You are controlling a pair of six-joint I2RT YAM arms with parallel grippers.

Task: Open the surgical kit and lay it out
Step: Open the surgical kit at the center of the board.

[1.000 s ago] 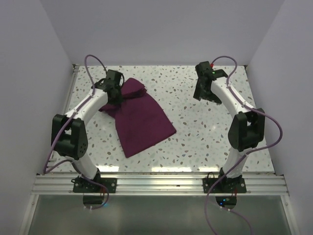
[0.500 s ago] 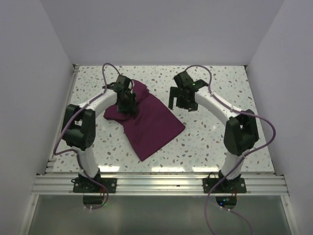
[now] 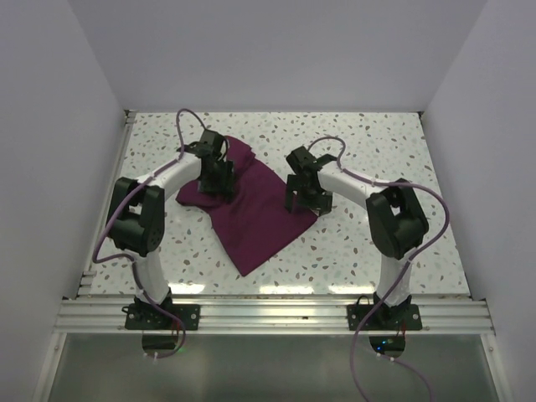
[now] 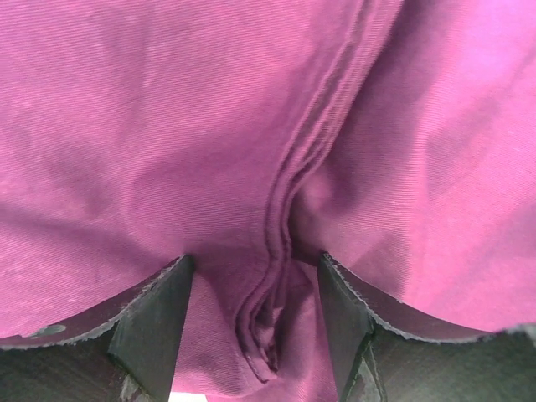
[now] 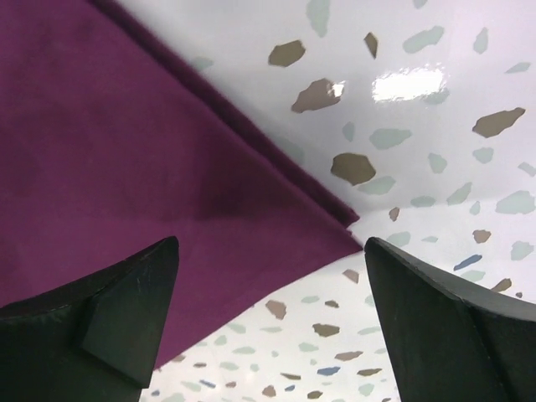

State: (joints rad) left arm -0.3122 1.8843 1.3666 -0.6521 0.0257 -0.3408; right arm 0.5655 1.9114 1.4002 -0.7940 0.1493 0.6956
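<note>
The dark purple cloth wrap (image 3: pixel 255 213) lies still folded on the speckled table, left of centre. My left gripper (image 3: pixel 216 182) is down on its far left part. In the left wrist view its jaws (image 4: pixel 251 335) stand partly closed around a bunched fold of the cloth (image 4: pixel 167 126). My right gripper (image 3: pixel 301 201) is open and empty just above the cloth's right corner. In the right wrist view that corner (image 5: pixel 339 226) lies between the spread fingers of the gripper (image 5: pixel 272 318). No steel tray or silver instruments are in view.
The speckled tabletop (image 3: pixel 377 151) is walled by pale panels at the back and on both sides. An aluminium rail (image 3: pixel 268 314) runs along the near edge by the arm bases. Purple cables loop off both arms.
My left gripper dragged the cloth a little to the right. My right arm swung in from the far right and came down over the cloth's right corner.
</note>
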